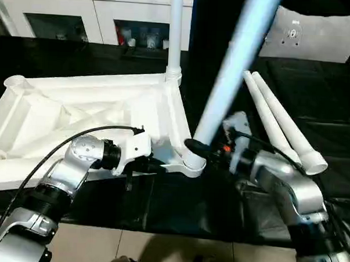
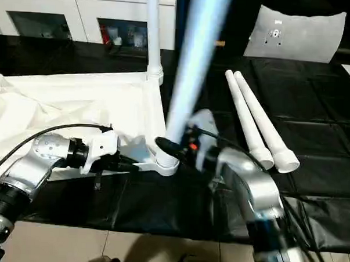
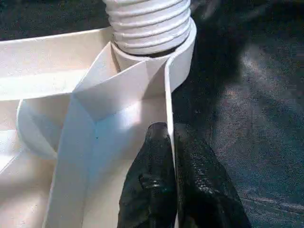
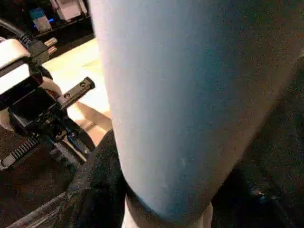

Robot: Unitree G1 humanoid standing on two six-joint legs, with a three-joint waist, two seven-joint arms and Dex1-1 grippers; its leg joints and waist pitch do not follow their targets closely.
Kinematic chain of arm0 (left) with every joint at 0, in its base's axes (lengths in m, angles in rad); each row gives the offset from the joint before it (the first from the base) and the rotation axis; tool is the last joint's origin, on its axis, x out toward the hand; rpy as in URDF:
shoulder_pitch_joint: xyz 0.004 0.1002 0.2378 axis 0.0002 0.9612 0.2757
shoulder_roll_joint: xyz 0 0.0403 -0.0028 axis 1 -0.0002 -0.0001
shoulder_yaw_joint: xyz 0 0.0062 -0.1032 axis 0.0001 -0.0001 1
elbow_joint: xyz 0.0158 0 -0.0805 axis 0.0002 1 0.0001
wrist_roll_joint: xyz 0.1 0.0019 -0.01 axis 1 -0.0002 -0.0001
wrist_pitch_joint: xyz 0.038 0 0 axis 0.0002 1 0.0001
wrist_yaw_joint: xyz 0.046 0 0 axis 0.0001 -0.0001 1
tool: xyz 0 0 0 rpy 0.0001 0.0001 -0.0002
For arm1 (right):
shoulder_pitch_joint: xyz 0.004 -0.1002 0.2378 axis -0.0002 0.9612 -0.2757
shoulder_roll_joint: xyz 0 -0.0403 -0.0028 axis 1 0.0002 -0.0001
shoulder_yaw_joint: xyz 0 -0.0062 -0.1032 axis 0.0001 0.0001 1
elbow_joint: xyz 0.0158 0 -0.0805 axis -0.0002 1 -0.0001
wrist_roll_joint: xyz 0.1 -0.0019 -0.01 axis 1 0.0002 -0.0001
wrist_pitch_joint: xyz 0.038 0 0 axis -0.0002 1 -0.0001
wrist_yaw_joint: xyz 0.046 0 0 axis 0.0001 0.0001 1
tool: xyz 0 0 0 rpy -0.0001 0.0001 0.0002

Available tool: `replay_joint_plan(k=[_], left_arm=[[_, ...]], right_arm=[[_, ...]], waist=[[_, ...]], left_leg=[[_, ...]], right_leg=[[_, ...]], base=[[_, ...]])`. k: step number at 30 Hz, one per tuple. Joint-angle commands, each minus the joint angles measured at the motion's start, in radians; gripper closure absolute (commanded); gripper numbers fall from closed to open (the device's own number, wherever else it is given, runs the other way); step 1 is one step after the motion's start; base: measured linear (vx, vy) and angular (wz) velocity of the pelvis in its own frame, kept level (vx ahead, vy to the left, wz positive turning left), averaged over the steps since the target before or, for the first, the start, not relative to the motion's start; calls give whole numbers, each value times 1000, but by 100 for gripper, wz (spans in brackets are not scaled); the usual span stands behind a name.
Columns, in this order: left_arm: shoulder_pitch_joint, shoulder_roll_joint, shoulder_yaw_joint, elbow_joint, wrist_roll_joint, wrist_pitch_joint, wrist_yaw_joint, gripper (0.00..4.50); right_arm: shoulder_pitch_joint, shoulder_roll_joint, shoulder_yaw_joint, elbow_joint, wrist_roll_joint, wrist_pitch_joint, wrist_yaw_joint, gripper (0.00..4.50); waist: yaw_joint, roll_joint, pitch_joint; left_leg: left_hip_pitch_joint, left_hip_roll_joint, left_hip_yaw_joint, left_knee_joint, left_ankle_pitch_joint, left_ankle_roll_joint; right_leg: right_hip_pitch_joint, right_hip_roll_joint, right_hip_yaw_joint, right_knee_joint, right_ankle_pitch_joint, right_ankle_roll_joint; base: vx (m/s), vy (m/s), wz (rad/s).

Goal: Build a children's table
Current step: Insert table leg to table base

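Note:
The white table top (image 1: 59,111) lies upside down, X-ribs up, on the black padded surface. One leg (image 1: 174,44) stands upright in its far right corner socket. My right gripper (image 1: 200,148) is shut on a second leg (image 1: 230,69) just above its lower end; this leg tilts to the right, and its ribbed end (image 3: 149,23) sits in the near right corner socket (image 3: 183,52). My left gripper (image 3: 171,175) is shut on the top's thin rim wall, just beside that socket. Two more legs (image 1: 280,124) lie side by side on the surface to the right.
A white cabinet (image 1: 69,16) with glass doors stands behind the work surface. A pale sheet (image 1: 313,35) lies at the back right. The black surface's front edge (image 1: 159,226) meets beige floor tiles close to my arms.

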Motion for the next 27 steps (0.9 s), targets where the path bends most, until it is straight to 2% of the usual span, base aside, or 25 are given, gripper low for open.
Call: replay_joint_plan(k=[1,3,6,9,11,12,13,14,15,16,17,18,19,20,21,22,27], left_arm=[[13,-15,23,4,-32,-1,19,450],[12,-12,23,5,-26,-1,17,450],[9,-8,21,5,-18,-2,12,450],[6,-3,16,5,-11,-6,7,450],[1,4,6,7,0,-16,0,450],[-1,8,2,6,5,-20,-5,450],[-3,11,1,3,6,-22,-8,450],[-3,11,0,3,7,-23,-9,450],[-10,16,-3,-2,8,-28,-22,450],[-13,18,-5,-5,9,-31,-29,450],[-17,18,-6,-4,9,-31,-33,450],[-33,21,-9,-5,8,-35,-52,450],[-33,21,-9,-5,8,-35,-52,450],[-49,20,-10,0,7,-38,-61,450],[-51,19,-10,2,7,-39,-62,450],[-70,14,-11,9,2,-42,-72,450],[-126,-9,-3,36,-15,-36,-89,450]], right_arm=[[45,-18,15,65,-46,31,-29,259],[61,-39,47,46,-80,4,-17,259],[69,-78,113,22,-145,-30,7,259],[59,-95,147,31,-180,-46,20,260],[39,-105,177,56,-202,-51,36,260],[26,-111,197,72,-215,-56,50,260],[20,-116,210,79,-222,-58,61,260],[18,-116,214,82,-222,-57,65,260],[3,-118,236,98,-219,-49,96,260],[-2,-119,245,103,-217,-46,108,260],[-4,-119,248,107,-217,-47,112,260],[-3,-119,262,115,-209,-37,142,260],[-3,-119,262,115,-209,-37,142,260],[1,-113,265,119,-201,-32,154,260],[2,-113,266,121,-201,-32,155,260],[8,-108,268,126,-197,-26,160,260],[24,-110,283,115,-195,-23,180,260]], waist=[[-2,-11,-48],[-1,-8,-47],[1,-8,-45],[1,-9,-46],[-3,-12,-36],[-4,-11,-36],[-8,-15,-29],[-7,-13,-29],[-10,-17,-22],[-12,-15,-23],[-13,-15,-23],[-15,-21,-18],[-15,-21,-18],[-12,-23,-18],[-12,-23,-17],[-12,-26,-10],[-9,-31,-2]], left_leg=[[18,10,-1,-81,-364,5],[19,10,-2,-82,-366,3],[16,11,-2,-85,-358,4],[16,11,-1,-84,-356,9],[16,9,-3,-86,-386,9],[17,9,-5,-87,-393,7],[16,8,-7,-89,-409,6],[18,8,-8,-88,-419,4],[23,7,-10,-88,-447,2],[24,6,-13,-89,-460,-1],[25,7,-14,-90,-462,-2],[23,10,-15,-99,-457,3],[23,10,-15,-99,-457,3],[21,12,-13,-105,-430,9],[23,12,-11,-105,-432,11],[25,11,-10,-105,-453,11],[27,13,-14,-112,-466,2]], right_leg=[[32,-46,23,-96,-512,-126],[30,-46,23,-101,-540,-110],[30,-45,24,-99,-525,-108],[30,-46,26,-98,-516,-109],[24,-45,24,-105,-587,-88],[24,-47,23,-106,-606,-83],[20,-46,22,-111,-646,-68],[19,-46,21,-113,-667,-59],[10,-47,20,-121,-711,-42],[11,-49,19,-123,-737,-33],[12,-49,19,-124,-735,-33],[14,-48,17,-126,-692,-40],[14,-48,17,-126,-692,-40],[17,-46,22,-121,-625,-54],[15,-45,23,-122,-617,-60],[11,-45,23,-124,-630,-64],[12,-50,24,-128,-657,-58]], base=[[0,0,0],[0,0,0],[0,0,0],[0,0,0],[0,0,0],[0,0,0],[0,0,0],[0,0,0],[0,0,0],[0,0,0],[0,0,0],[0,0,0],[0,0,0],[0,0,0],[0,0,0],[0,0,0],[0,0,0]])
